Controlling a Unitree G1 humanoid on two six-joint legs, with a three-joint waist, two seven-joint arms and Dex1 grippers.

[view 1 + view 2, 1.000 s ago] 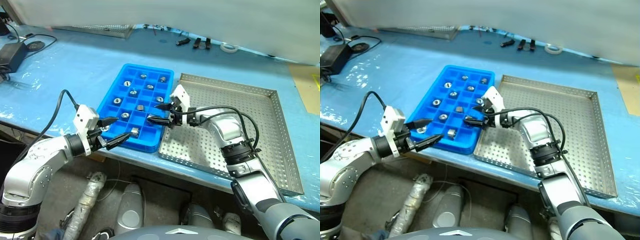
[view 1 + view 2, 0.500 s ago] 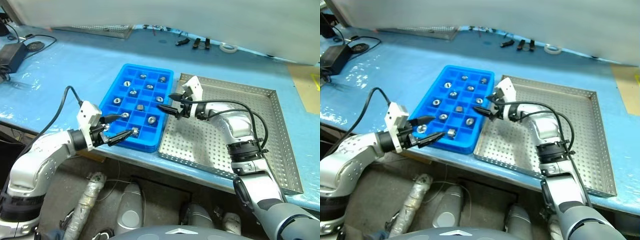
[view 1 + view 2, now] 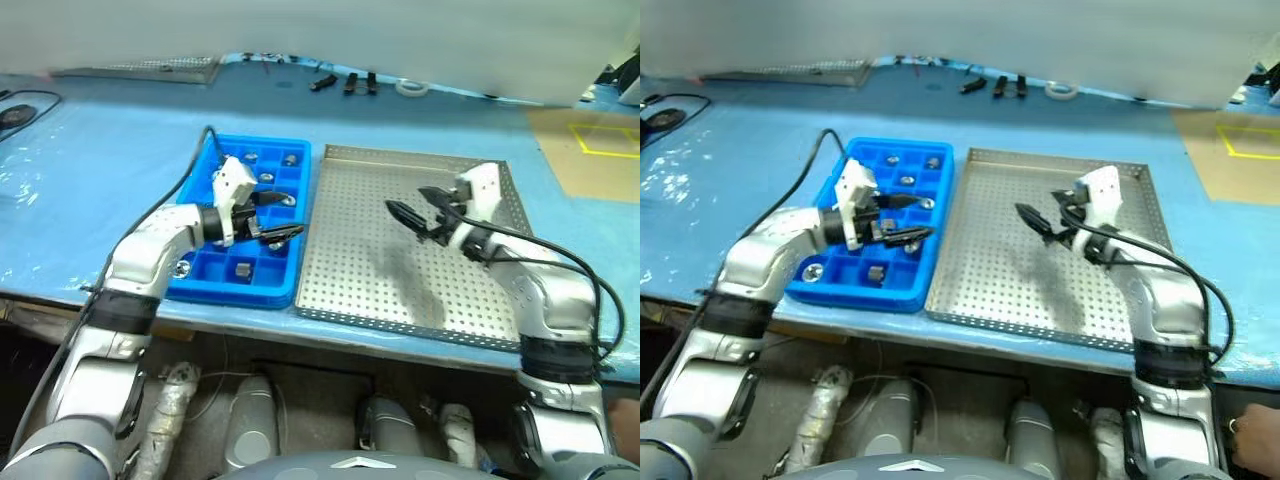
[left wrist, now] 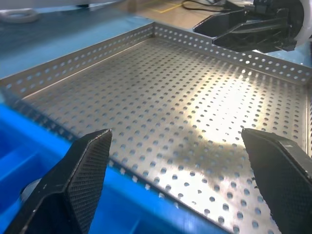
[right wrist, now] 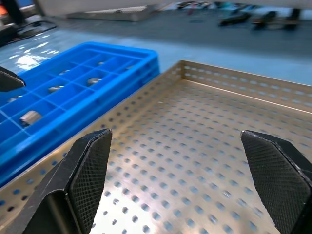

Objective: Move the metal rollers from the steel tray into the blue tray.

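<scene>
Left gripper wide and empty over blue tray, rollers in compartments, perhaps seven, right gripper wide, empty above steel tray

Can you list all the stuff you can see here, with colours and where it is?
rollers: several, silvery, in the blue tray's compartments
blue tray: one, bright blue, on the table left of the steel tray
steel tray: one, grey, perforated, no rollers seen in it
table: one, blue cover
tape roll: one, white, far table edge
left gripper: black fingers, open, over the blue tray
right gripper: black fingers, open, over the steel tray
</scene>
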